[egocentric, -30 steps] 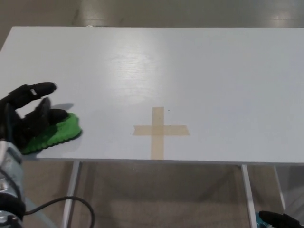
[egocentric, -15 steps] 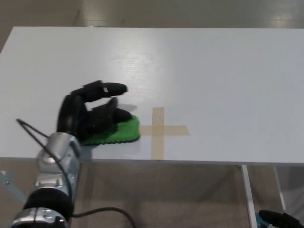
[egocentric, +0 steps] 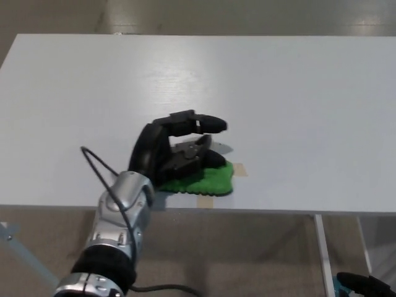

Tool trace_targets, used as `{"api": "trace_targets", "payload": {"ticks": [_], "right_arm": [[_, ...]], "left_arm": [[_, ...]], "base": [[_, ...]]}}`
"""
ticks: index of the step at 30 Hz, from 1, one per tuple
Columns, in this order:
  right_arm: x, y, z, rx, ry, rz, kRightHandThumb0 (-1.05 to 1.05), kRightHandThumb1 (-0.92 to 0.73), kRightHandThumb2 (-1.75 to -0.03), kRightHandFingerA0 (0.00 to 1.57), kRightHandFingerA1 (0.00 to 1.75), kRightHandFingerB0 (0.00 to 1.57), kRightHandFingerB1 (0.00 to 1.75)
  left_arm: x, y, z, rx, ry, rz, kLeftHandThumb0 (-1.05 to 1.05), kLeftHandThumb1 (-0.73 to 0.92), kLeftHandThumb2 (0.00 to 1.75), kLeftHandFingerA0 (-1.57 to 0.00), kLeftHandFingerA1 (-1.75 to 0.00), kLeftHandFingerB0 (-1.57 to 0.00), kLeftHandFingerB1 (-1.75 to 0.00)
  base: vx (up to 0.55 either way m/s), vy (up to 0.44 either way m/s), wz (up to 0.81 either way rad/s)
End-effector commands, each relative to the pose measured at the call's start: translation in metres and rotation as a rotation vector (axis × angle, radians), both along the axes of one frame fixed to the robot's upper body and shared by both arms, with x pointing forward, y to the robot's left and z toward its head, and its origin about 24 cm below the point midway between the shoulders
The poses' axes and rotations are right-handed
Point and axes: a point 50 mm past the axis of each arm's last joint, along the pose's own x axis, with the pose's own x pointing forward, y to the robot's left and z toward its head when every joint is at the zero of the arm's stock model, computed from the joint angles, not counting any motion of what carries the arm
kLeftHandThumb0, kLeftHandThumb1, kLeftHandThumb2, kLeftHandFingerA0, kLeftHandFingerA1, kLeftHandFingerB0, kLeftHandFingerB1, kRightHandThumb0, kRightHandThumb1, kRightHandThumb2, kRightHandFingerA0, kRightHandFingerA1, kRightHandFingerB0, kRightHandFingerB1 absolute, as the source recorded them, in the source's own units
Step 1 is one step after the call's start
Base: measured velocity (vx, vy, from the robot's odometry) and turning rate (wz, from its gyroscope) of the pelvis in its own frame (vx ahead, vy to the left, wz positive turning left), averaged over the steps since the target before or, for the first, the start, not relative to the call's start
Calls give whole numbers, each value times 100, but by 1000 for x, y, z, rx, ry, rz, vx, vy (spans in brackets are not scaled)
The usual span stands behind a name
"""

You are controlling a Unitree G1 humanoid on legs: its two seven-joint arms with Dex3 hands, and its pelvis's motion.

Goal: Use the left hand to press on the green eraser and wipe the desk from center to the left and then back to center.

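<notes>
Item: flat green scalloped-edge eraser [egocentric: 207, 180], pressed under the fingers [egocentric: 207, 124] of the black left hand [egocentric: 176, 151], has travelled from the white desk's [egocentric: 297, 93] left edge back onto the tan tape cross [egocentric: 239, 169] at centre, return stroke seemingly complete.

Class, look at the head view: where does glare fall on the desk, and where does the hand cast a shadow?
Head view: soft glare whitens the desk behind the left hand; a faint shadow lies just right of its fingers, beside the green eraser.
</notes>
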Motion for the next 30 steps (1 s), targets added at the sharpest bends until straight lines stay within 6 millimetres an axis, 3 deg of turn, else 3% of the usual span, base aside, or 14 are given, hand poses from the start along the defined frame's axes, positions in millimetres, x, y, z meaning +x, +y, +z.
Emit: {"api": "trace_targets", "payload": {"ticks": [1, 12, 14, 15, 17, 18, 19, 20, 23, 24, 26, 28, 29, 30], "right_arm": [[-2, -2, 0, 16, -6, -16, -45, -70, -61, 81, 57, 84, 50], [0, 0, 1, -11, -3, -1, -45, -69, -61, 83, 57, 83, 49], [0, -1, 1, -9, -4, -4, -45, -69, -61, 83, 57, 83, 49], [0, 0, 0, -3, -6, -8, -45, -69, -61, 83, 57, 83, 49], [-1, 0, 0, 4, -7, -12, -45, -69, -61, 83, 57, 83, 49], [-1, 0, 0, 9, -7, -11, -45, -69, -61, 84, 59, 84, 50], [-1, 0, 0, 10, -7, -11, -45, -69, -61, 84, 59, 84, 50], [-1, -1, 0, 8, -6, -9, -45, -69, -61, 83, 58, 84, 50], [-1, -1, 0, 6, -1, -9, -45, -69, -61, 83, 58, 84, 50], [-1, -1, 0, 5, 0, -6, -45, -69, -61, 83, 59, 84, 50], [-2, -1, -1, 3, 1, -2, -45, -69, -61, 83, 59, 84, 50], [-1, -1, 0, -1, -1, -6, -45, -69, -61, 83, 56, 84, 50], [0, -1, 0, -2, -1, -7, -45, -69, -61, 83, 55, 84, 50], [0, -1, 0, -3, 0, -7, -45, -69, -61, 83, 55, 84, 50]], "left_arm": [[-6, -20, -9, 29, 60, -29, -14, 84, 66, -103, -82, -97, -62], [-7, -34, -3, 34, 42, -70, -14, 84, 66, -103, -81, -98, -59], [-6, -33, -1, 56, 26, -79, -19, 81, 65, -101, -67, -85, -49], [-5, -30, 2, 85, 8, -87, -35, 73, 61, -78, -45, -53, -36], [-3, -26, 5, 116, -9, -96, -35, 73, 61, -78, -45, -53, -36], [0, -22, 10, 140, -17, -125, -45, 63, 60, -32, -34, -27, -30], [1, -21, 12, 149, -19, -137, -45, 63, 60, -32, -34, -27, -30], [4, -17, 18, 145, -24, -157, -61, 40, 73, -5, -20, -10, -35], [12, -10, 35, 148, -48, -198, -62, 49, 56, 0, -21, -12, -28], [16, -7, 48, 154, -80, -212, -63, 38, 77, 0, -14, -6, -29], [20, -3, 65, 160, -121, -234, -63, 38, 77, 0, -14, -6, -29], [21, 0, 84, 153, -172, -259, -71, 49, 57, 0, -16, -7, -27], [20, 3, 97, 147, -207, -278, -66, 40, 80, 0, -8, -8, -29], [20, 5, 106, 143, -227, -291, -66, 40, 80, 0, -8, -8, -29]], "base": [[0, 0, 0], [0, 0, 0], [0, 0, 0], [0, 0, 0], [0, 0, 0], [0, 0, 0], [0, 0, 0], [0, 0, 0], [0, 0, 0], [0, 0, 0], [0, 0, 0], [0, 0, 0], [0, 0, 0], [0, 0, 0]]}}
